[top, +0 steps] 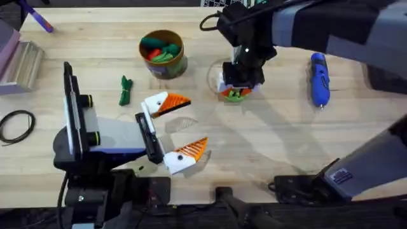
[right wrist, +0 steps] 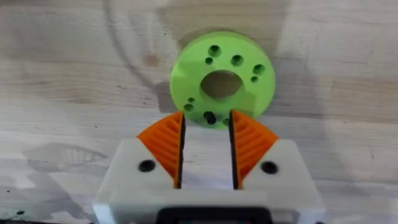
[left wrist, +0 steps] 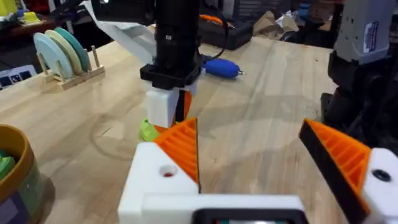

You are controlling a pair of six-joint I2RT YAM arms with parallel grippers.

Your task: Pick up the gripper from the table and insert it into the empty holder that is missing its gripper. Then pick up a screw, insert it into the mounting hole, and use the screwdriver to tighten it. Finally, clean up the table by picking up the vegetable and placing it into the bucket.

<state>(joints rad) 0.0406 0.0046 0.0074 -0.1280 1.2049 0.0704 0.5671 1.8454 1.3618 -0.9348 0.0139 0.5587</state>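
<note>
From overhead, the right gripper hangs straight down over the lime-green disc, probably because the screws sit in its holes and a vertical approach suits a small pick. The left gripper rests low on the wooden table, fingers spread wide, both white mounts carrying ribbed orange pads; it looks parked as the fixture to be worked on. The slender dark-green vegetable lies just beyond the left fingers, and the tan-rimmed bucket, already holding coloured toys, stands farther out. The blue pen-shaped screwdriver lies well to the outer side of the right fingers, untouched.

In the left wrist view, its own orange pads stand far apart, and beyond the left-hand one the right gripper descends onto the disc. The screwdriver lies beyond it; the bucket's rim curves at the edge.

In the right wrist view, the orange ribbed fingers stand parted with a narrow gap, holding nothing. Just ahead of the tips sits the smooth round disc, with a large centre bore and small holes; a dark screw appears seated in the nearest hole, right between the tips.
</note>
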